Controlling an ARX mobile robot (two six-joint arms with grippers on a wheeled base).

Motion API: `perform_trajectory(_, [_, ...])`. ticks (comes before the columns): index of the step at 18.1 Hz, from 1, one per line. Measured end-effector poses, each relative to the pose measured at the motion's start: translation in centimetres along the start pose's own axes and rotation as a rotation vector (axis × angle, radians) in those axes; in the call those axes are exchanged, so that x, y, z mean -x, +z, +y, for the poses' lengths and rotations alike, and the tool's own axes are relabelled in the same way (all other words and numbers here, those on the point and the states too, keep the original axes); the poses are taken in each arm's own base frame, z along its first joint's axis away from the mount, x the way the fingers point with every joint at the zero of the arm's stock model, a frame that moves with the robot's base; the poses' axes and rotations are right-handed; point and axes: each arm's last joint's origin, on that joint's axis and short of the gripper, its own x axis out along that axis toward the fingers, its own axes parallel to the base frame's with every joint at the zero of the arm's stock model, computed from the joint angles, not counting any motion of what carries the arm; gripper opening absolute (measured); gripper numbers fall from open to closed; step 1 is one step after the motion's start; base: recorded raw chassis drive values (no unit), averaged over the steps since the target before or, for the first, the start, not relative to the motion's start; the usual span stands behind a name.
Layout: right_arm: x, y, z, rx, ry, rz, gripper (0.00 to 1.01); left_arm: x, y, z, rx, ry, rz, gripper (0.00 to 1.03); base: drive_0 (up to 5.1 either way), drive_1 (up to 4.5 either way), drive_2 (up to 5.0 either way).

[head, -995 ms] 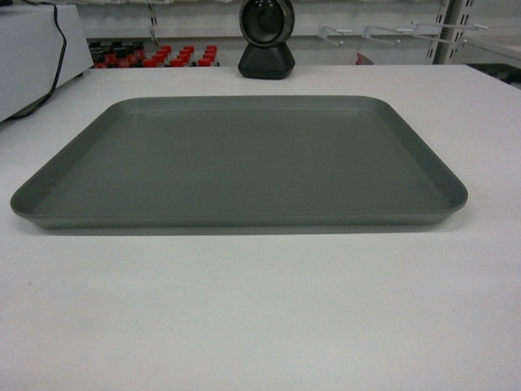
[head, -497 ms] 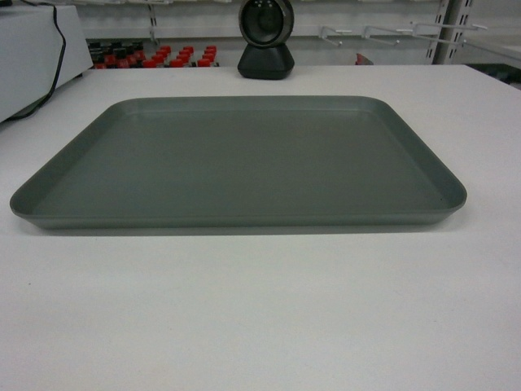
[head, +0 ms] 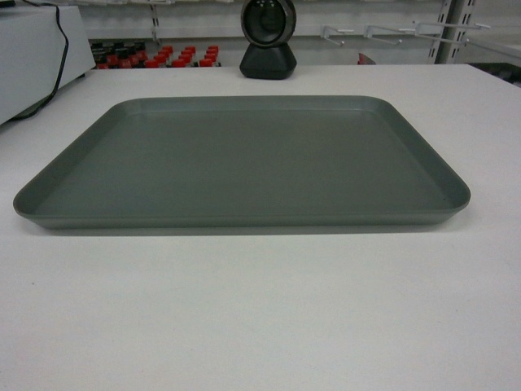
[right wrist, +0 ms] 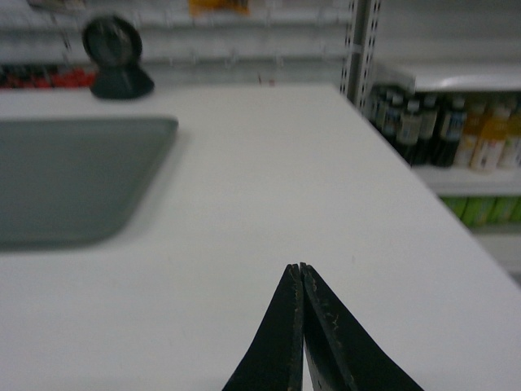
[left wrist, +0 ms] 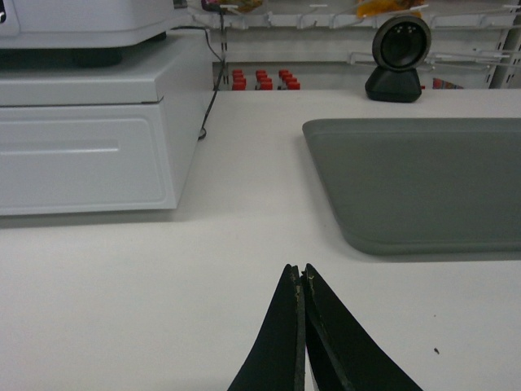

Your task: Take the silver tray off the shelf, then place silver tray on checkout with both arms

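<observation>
Tray [head: 244, 159] lies flat on the checkout [head: 260, 309], empty, all four corners showing in your head view. No arm or gripper shows in head view, so you only get them via the wrist cams.

Left gripper [left wrist: 302, 270]: jaws pressed together, tips meeting, nothing between them, over bare tabletop and apart from the tray's near-left corner. Left wrist cam cuts the tray off at the right edge, so you see only its left part. White box [left wrist: 81, 138] w/ a drawer front sits at far left of the checkout; what's on top of it is cropped. A black cable [left wrist: 213, 77] drops down beside it.

Right gripper [right wrist: 300, 267]: also closed, empty, over bare table, well right of the tray. That view is blurry and crops the tray at the left edge.

Black scanner [head: 268, 39] stands behind the tray, top cut off in head view. Red caps [head: 175, 57] behind it; can't make out what they are. Bottles [right wrist: 440, 126] on a side shelf, labels unreadable.
</observation>
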Motion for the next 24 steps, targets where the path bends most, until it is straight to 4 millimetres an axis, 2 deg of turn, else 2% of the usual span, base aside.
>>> perform_trajectory(15, [0.10, 0.15, 0.00, 0.000, 0.000, -0.019, 0.02, 0.01, 0.07, -0.01, 0.000, -0.002, -0.008, 0.01, 0.0, 0.00, 0.0])
perform_trajectory(16, [0.10, 0.15, 0.00, 0.000, 0.000, -0.019, 0.06, 0.01, 0.07, -0.01, 0.000, -0.003, -0.008, 0.06, 0.0, 0.00, 0.0])
perform_trajectory(18, [0.10, 0.16, 0.00, 0.000, 0.000, -0.019, 0.22, 0.01, 0.07, -0.01, 0.000, -0.003, -0.008, 0.23, 0.0, 0.00, 0.0])
perform_trajectory(21, [0.10, 0.15, 0.00, 0.000, 0.000, -0.019, 0.52, 0.01, 0.07, -0.01, 0.000, -0.002, -0.008, 0.52, 0.0, 0.00, 0.0])
perform_trajectory(24, [0.10, 0.16, 0.00, 0.000, 0.000, -0.019, 0.78, 0.01, 0.06, -0.01, 0.000, -0.002, -0.007, 0.77, 0.0, 0.00, 0.0])
